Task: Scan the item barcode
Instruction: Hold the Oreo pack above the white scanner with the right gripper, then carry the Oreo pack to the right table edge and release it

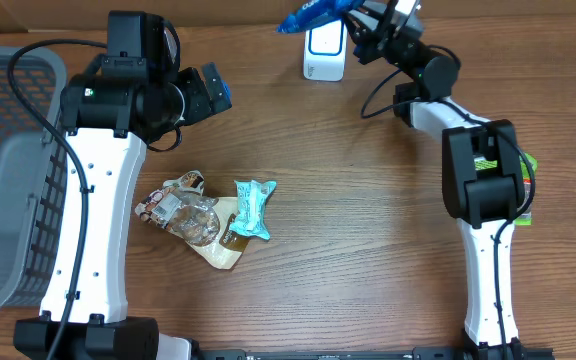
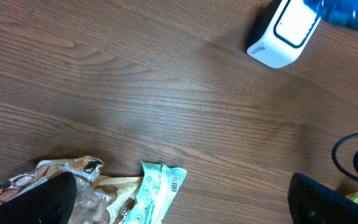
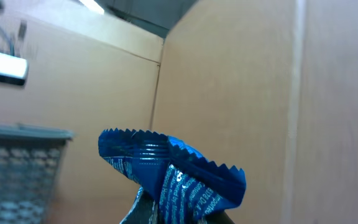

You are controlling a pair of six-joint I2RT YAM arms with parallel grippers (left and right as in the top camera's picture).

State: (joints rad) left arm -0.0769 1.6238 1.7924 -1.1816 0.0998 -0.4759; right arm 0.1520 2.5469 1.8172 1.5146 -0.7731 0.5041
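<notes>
**A:** Where does the item sit right now?

**B:** The blue packet (image 1: 313, 15) is up in the air at the far edge of the worktop (image 1: 368, 250), just above and slightly left of the white scanner (image 1: 324, 50). The right pincer (image 1: 351, 22) is clamped shut on one end of it. The wrist view shows the foil bunched where the fingers bite.

**A:** And the other arm?

**B:** The left pincer (image 1: 211, 92) stands wide open and holds nothing. It hangs over bare wood, well apart from the scanner.

**A:** So what worries you?

**B:** Mostly the barcode. I cannot tell which face carries it, and the wrapper is crumpled and twisted. If the code points away from the scanner's window, or lies across a fold, I judge the read is likely to fail.

**A:** Could the grip fail?

**B:** It could. The hold is a thin pinch on slick foil near one end, so a quick wrist turn might let the packet slide out. It would then drop on or behind the scanner.

**A:** Anything else?

**B:** The scanner looks light and stands loose. If the pincer drops too low, it could knock or tilt the scanner. The teal packet (image 1: 253, 208) and the clear snack bag (image 1: 186, 212) lie mid-worktop, well out of the way.
</notes>
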